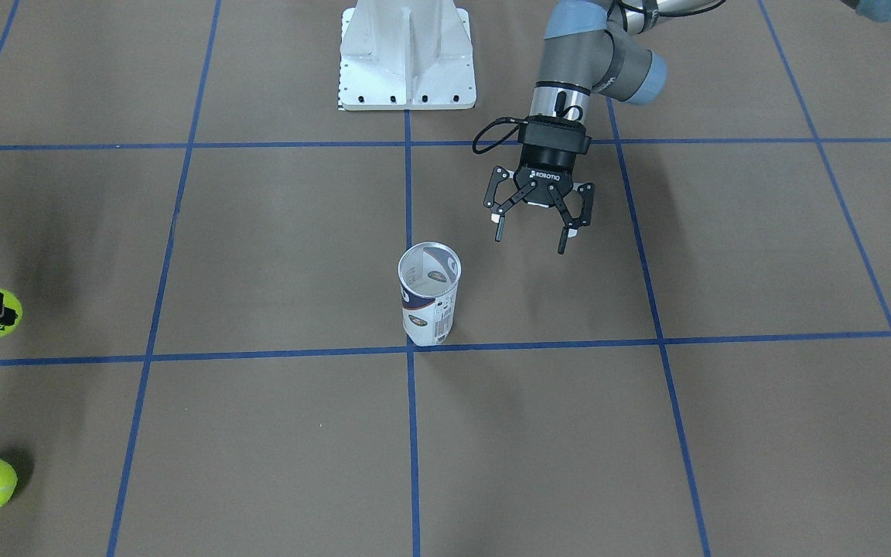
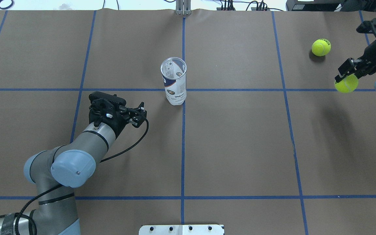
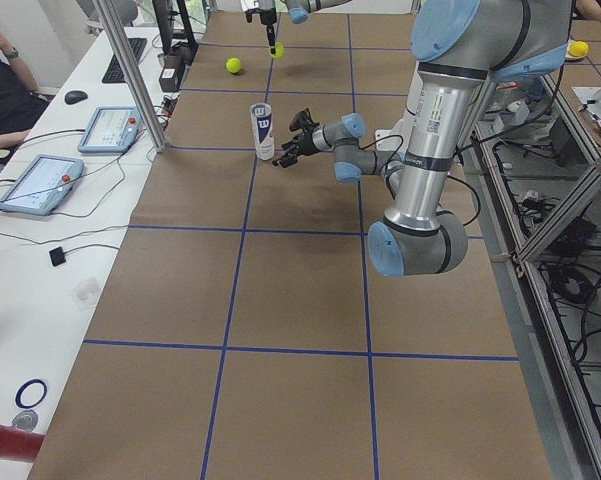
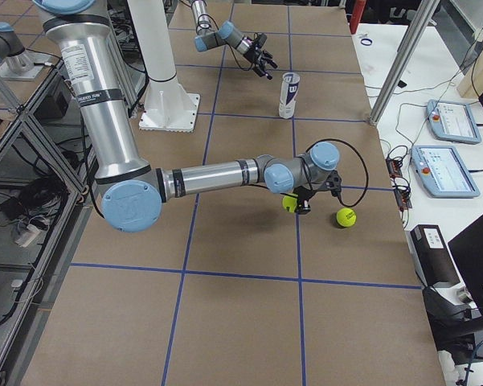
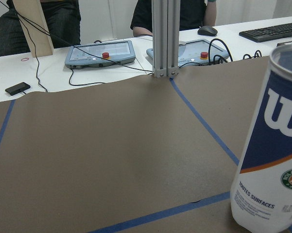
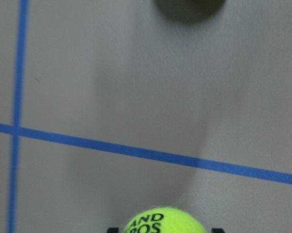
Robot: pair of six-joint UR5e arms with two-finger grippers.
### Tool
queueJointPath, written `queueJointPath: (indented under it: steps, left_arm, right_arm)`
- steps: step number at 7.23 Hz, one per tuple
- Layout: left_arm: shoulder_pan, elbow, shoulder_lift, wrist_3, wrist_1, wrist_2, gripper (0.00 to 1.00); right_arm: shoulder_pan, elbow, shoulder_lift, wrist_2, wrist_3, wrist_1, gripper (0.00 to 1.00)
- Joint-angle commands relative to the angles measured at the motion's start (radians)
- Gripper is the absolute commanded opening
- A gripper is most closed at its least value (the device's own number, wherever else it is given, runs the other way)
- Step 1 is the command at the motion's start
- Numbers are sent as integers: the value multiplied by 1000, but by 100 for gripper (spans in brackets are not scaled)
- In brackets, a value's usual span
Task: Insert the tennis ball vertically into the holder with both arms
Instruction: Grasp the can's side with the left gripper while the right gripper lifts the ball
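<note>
The holder (image 1: 429,294) is a clear can with a white and navy label, standing upright and open-topped near the table's centre; it also shows in the overhead view (image 2: 173,81) and the left wrist view (image 5: 272,145). My left gripper (image 1: 530,238) is open and empty, a little to the robot's left of the holder and apart from it (image 2: 141,114). My right gripper (image 2: 346,78) is shut on a yellow tennis ball (image 2: 346,84) and holds it above the table at the far right, well away from the holder. That ball also shows in the right wrist view (image 6: 163,221).
A second tennis ball (image 2: 321,47) lies on the table beyond the held one. The white robot base (image 1: 407,58) stands at the table's near edge. An aluminium post (image 5: 164,36) and the operators' desk with tablets (image 4: 450,169) are along the far edge.
</note>
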Motion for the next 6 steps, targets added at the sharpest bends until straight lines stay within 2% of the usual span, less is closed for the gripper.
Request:
queueJointPath:
  steps: [1, 2, 4, 6]
  left_arm:
    - [61, 62, -73, 0, 0, 60, 97]
    - [78, 112, -135, 0, 0, 70, 97]
    - [79, 146, -184, 24, 2, 67, 99]
    - [79, 238, -259, 23, 0, 70, 99]
  right_arm:
    - [35, 7, 98, 68, 178, -3, 0]
    - [33, 7, 151, 69, 277, -3, 0]
    - [25, 7, 200, 75, 343, -5, 0]
    - [-8, 7, 260, 74, 469, -2, 0]
